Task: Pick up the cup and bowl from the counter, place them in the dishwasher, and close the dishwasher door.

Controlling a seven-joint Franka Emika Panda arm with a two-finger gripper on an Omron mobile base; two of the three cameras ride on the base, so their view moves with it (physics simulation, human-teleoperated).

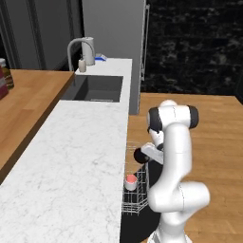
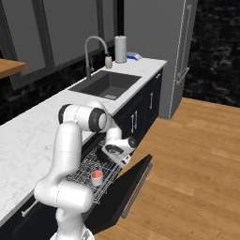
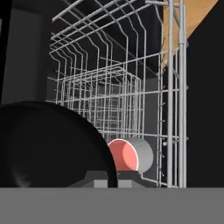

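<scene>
— Two dark fingertips of the gripper (image 3: 112, 178): what do they pinch?
— The shallow round black bowl's (image 3: 48, 146) rim, low over the white wire rack (image 2: 86, 173).
— Beyond it?
— The squat white cup with pinkish-red inside (image 3: 130, 155) sits in the rack.

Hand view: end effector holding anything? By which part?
Yes, the black bowl, pinched at its rim by the shut end effector, over the dishwasher's wire rack. The cup already lies in the rack.

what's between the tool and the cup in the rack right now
In the hand view, the black bowl gripped by the tool sits partly before the cup.
</scene>
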